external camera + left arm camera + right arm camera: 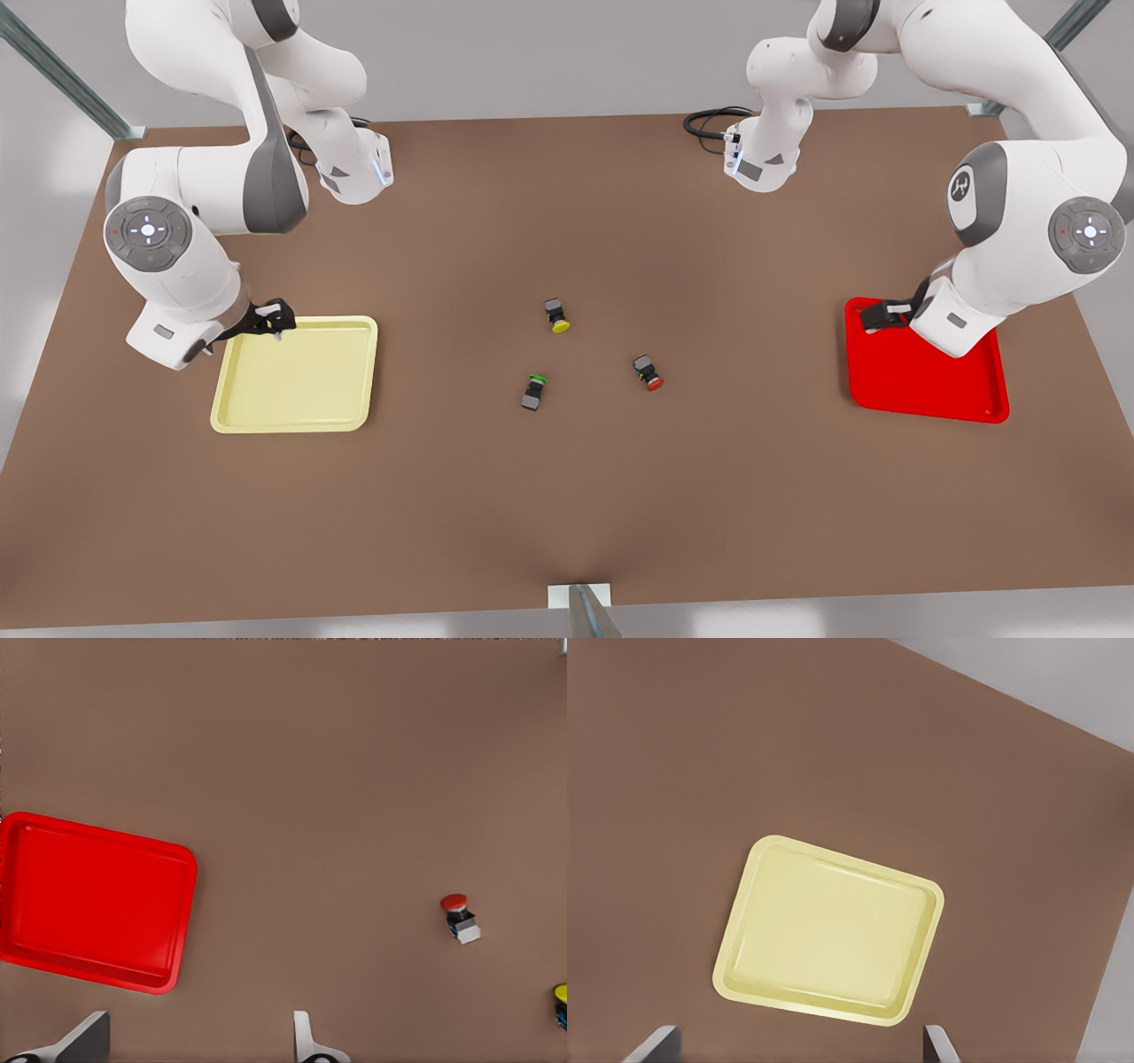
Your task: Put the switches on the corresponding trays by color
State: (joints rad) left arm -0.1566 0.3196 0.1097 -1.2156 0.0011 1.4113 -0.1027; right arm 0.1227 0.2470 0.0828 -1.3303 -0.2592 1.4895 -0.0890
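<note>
- The left hand (873, 316) hangs above the red tray (921, 394) at the front view's right, its white arm bent down over the tray's far corner.
- In the left wrist view its two pale fingers (304, 1036) stand wide apart with nothing between them, and the red tray (97, 899) lies below and to one side.
- The right hand (276, 321) hangs over the far edge of the yellow tray (297, 377) at the front view's left, that arm folded low in the same way.
- In the right wrist view its fingers (937, 1043) are also spread wide and hold nothing, with the yellow tray (828, 930) lying beneath.
- Both trays are shallow, rectangular and smooth like plastic, with rounded corners and raised rims; neither has anything lying in it.
- The surface (567, 496) is a flat, matt brown board.
- Three small switches lie on their sides in the middle of it, well apart from both trays, each a dark blocky body with a round cap.
- The yellow switch (557, 315) is the farthest back.
- The green switch (533, 391) lies nearer the front, toward the yellow tray's side.
- The red switch (648, 372) lies toward the red tray's side; the left wrist view shows it (460, 917) too, out on bare board.
</note>
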